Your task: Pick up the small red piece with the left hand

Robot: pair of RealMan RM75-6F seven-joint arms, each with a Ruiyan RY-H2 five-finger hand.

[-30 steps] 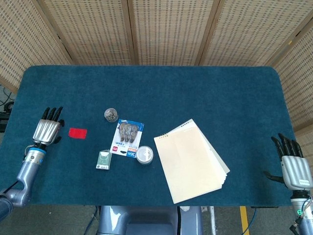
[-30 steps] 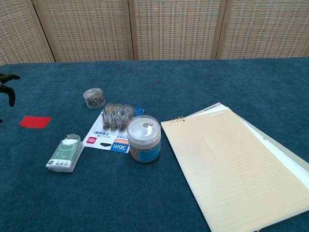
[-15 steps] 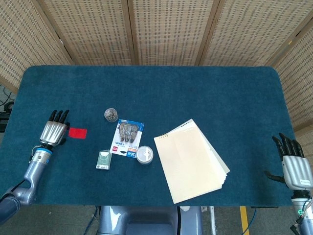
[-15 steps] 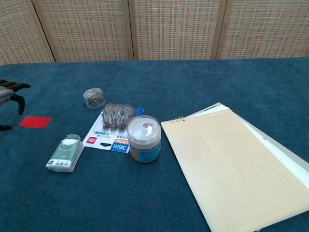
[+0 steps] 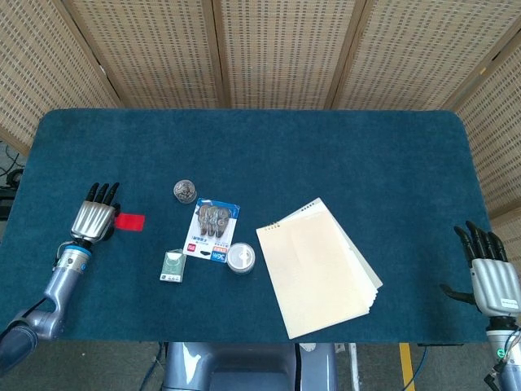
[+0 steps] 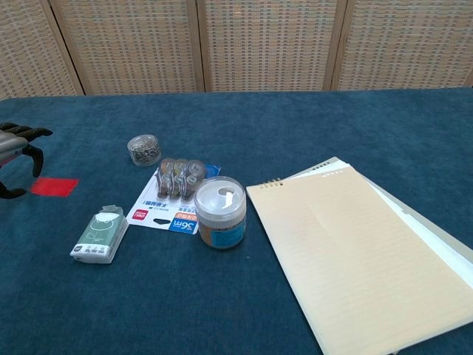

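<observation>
Small red piece point(image 5: 129, 221): lies flat near the table point(image 5: 326, 147)'s left edge. Left robot hand point(image 5: 94, 217): fingers spread, empty, just beside the piece on its left-edge side. Right robot hand point(image 5: 488, 273): spread, empty, near the right front corner. Risk: thin piece may slide on cloth, fingertips skating over it.
</observation>
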